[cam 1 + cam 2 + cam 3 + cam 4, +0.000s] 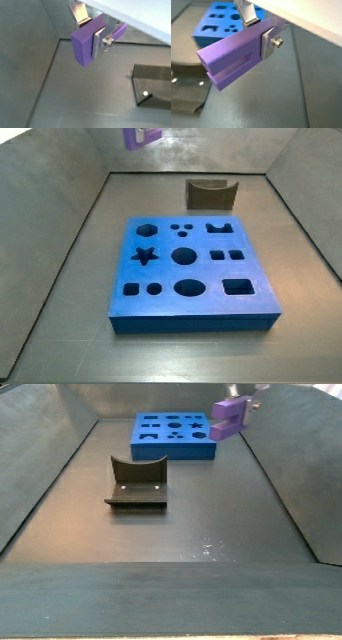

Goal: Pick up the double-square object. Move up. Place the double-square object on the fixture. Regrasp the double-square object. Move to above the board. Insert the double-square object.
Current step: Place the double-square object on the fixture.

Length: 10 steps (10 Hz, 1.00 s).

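The end effector [266, 37] hangs high above the worktop [201, 514], its fingers closed on one end of the purple double-square object [234, 57]. The fixture [136, 484] sits well below it. The block looks light, rigid and smooth, best gripped across its flat faces.

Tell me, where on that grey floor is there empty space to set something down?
Bare floor lies in the strip between the board and the fixture, along both side walls, and in the wide stretch in front of the fixture. The board's top is crowded with cutouts. The gripper holds the double-square object in the air, near a wall.
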Motion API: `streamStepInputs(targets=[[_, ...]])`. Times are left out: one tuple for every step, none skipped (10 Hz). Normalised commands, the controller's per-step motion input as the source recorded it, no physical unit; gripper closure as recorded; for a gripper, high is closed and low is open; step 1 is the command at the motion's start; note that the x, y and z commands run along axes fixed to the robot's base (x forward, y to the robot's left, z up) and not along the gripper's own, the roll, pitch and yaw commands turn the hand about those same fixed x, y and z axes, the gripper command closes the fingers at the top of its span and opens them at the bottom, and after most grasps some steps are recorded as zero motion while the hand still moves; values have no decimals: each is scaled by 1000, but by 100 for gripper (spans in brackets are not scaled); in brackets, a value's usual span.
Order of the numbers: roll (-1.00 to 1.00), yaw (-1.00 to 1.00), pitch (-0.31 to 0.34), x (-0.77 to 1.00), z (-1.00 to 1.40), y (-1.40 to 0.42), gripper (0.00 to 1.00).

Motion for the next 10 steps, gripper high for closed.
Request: streamStepInputs(targets=[[-68, 1000, -46, 1000, -104, -202, 100], [-81, 1000, -43, 1000, -99, -180, 100], [-93, 1000, -40, 1000, -93, -162, 100], [-113, 1000, -38, 1000, -91, -140, 100], [-126, 1000, -39, 1000, -90, -131, 100], [-153, 1000, -36, 1000, -88, -110, 100], [-1000, 379, -55, 1000, 150, 158, 100], [-1000, 257, -42, 1000, 163, 183, 100], [-1000, 223, -19, 1000, 142, 181, 100], [-1000, 199, 16, 1000, 116, 155, 100]])
